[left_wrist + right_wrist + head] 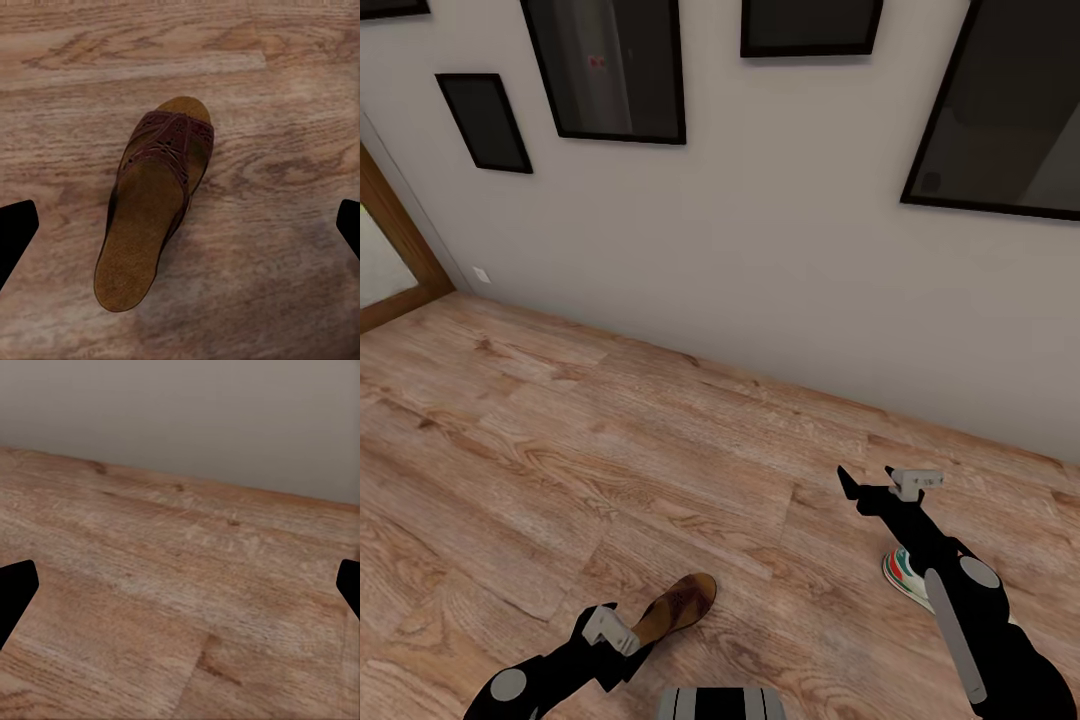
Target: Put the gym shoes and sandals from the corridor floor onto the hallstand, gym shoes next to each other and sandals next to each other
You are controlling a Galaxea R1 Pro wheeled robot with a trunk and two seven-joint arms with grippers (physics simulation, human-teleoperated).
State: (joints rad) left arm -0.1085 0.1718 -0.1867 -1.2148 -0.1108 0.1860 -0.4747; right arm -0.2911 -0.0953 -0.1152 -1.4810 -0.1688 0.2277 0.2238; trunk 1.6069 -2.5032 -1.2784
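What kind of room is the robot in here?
Probably a home hallway: wood plank floor, a plain wall hung with dark picture frames, and a sandal and a sneaker lying on the floor.

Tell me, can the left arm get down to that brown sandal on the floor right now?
Probably yes. The left gripper hangs open above the sandal, which lies flat on the floor between its fingertips in the wrist view, with nothing lying between them.

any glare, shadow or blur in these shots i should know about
Head view: dark framed pictures show faint reflections; wall lines tilt. Left wrist view: sharp, the sandal casts a soft shadow on the floor. Right wrist view: floor grain is slightly soft, wall evenly lit.
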